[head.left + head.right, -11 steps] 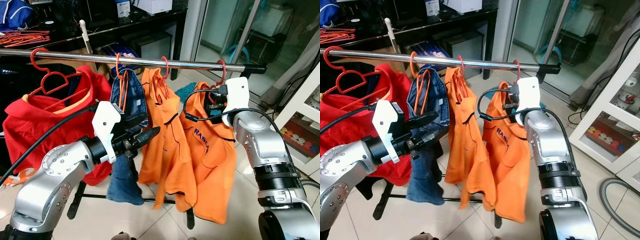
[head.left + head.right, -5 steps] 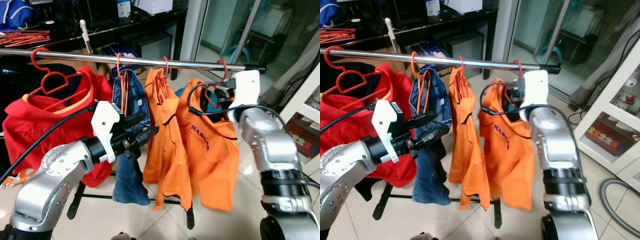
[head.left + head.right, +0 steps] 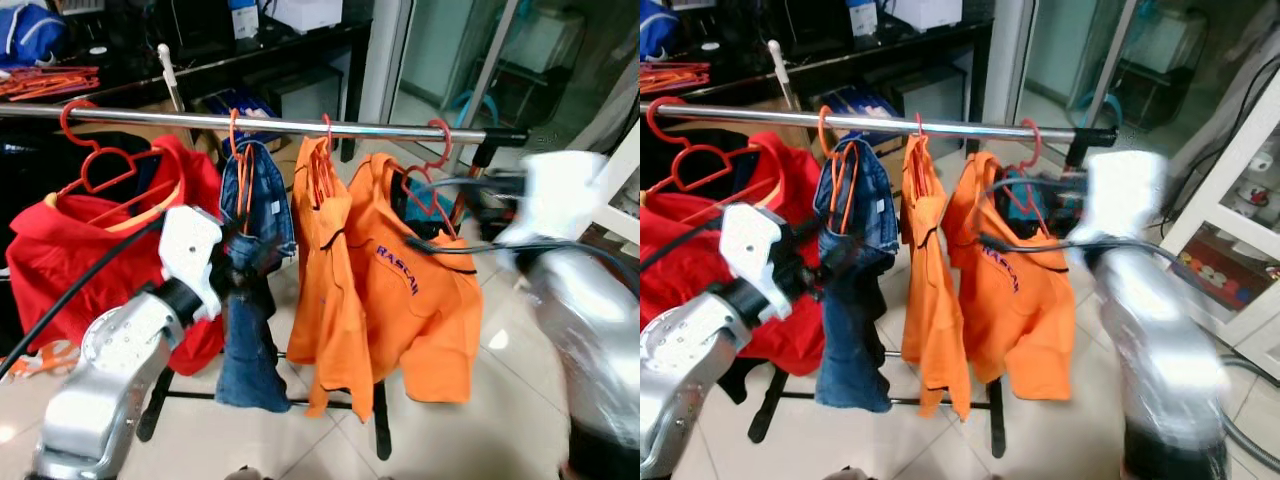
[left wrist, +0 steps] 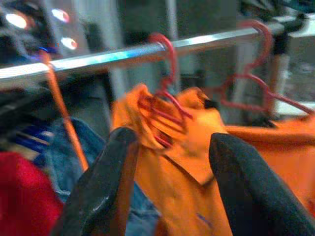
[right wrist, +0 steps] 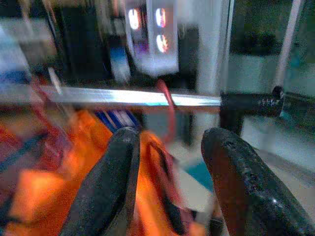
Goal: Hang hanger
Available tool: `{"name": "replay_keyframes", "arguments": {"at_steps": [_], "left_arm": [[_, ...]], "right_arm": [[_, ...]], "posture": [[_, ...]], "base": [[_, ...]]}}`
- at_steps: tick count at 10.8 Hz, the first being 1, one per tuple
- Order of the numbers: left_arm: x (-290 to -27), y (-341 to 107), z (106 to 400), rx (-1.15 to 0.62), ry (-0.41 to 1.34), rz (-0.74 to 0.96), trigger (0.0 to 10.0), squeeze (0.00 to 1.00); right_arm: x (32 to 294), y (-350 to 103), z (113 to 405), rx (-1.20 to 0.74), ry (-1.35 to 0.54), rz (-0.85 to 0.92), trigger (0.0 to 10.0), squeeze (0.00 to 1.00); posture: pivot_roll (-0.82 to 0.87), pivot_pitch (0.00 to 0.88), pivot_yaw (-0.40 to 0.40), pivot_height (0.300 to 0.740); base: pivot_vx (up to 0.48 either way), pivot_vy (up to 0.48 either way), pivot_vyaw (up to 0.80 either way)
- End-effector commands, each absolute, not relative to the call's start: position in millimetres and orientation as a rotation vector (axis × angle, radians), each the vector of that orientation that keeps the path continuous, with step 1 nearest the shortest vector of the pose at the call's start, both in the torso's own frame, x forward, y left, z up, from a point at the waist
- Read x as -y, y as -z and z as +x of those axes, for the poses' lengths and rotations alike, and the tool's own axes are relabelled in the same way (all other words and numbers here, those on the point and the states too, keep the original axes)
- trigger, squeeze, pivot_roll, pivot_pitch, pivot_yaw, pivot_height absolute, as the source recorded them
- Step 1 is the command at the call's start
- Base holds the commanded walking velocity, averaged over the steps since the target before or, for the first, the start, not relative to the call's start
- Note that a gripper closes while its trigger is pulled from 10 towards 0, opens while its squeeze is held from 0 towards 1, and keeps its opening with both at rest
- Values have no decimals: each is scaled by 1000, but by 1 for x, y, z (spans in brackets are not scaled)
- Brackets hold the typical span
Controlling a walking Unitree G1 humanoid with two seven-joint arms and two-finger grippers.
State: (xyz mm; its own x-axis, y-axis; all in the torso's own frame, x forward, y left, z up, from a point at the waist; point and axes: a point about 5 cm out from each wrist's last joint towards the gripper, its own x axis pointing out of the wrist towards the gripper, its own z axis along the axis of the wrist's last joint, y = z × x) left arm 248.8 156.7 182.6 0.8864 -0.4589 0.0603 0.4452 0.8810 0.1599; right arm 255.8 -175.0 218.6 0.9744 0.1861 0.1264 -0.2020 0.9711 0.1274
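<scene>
Indoor lamp light; glare streaks the rail (image 3: 300, 125); the right arm (image 3: 590, 300) and both wrist views blur.

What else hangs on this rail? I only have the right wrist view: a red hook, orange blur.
Observer: Four garments on the rail: red shirt, jeans, plain orange shirt, printed orange shirt at its right end.
Operator: Does that last hanger sit on the rail?
Observer: Yes, the red hanger hooks over it, carrying the printed shirt.
Operator: Left gripper?
Observer: The left gripper is open and empty, pointing at the plain orange shirt's collar.
</scene>
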Motion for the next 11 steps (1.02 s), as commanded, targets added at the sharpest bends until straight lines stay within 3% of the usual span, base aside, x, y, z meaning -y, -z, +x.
{"name": "replay_keyframes", "arguments": {"at_steps": [1,2,5,11], "left_arm": [[-160,-186,248,116,399,152,10000,0],[-161,-178,246,104,374,158,10000,0],[-160,-183,244,136,330,175,10000,0],[-168,-184,249,131,259,219,10000,0]], "right_arm": [[168,-220,244,145,-260,192,10000,0],[158,-201,240,84,-287,183,10000,0],[133,-172,240,-35,-313,246,10000,0],[115,-170,255,-12,-312,248,10000,0]], "posture": [[-78,0,23,740],[-79,0,20,740],[-69,0,-3,740],[-48,0,-17,740]], "base": [[0,0,0],[0,0,0],[0,480,0],[0,446,0]]}}
